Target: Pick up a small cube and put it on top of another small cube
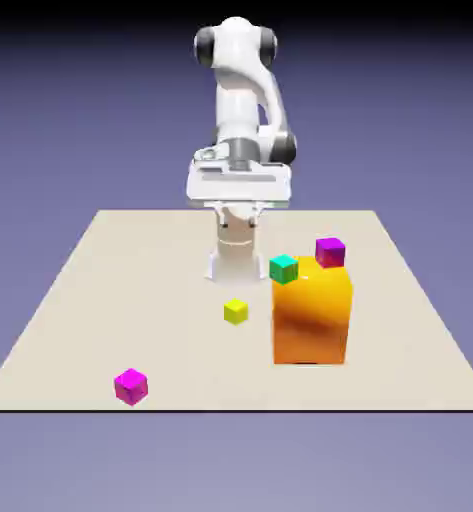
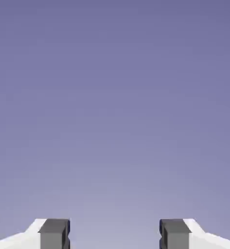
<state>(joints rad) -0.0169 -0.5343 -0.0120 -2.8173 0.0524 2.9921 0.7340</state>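
The small bright yellow cube (image 1: pixel 236 311) lies on the table a little left of the big orange block (image 1: pixel 313 320), with nothing touching it. My gripper (image 1: pixel 238 210) hangs high above the table's far side, well behind the yellow cube and apart from it. In the hand view my gripper (image 2: pixel 115 236) is open: the two grey fingertips (image 2: pixel 54 233) stand wide apart with only the blue-violet backdrop between them. No cube shows in the hand view.
A teal-green cube (image 1: pixel 283 268) shows at the orange block's upper left corner and a magenta cube (image 1: pixel 330 251) at its upper right; whether they rest on it or behind it I cannot tell. Another magenta cube (image 1: pixel 131 386) lies near the table's (image 1: pixel 80 300) front left edge.
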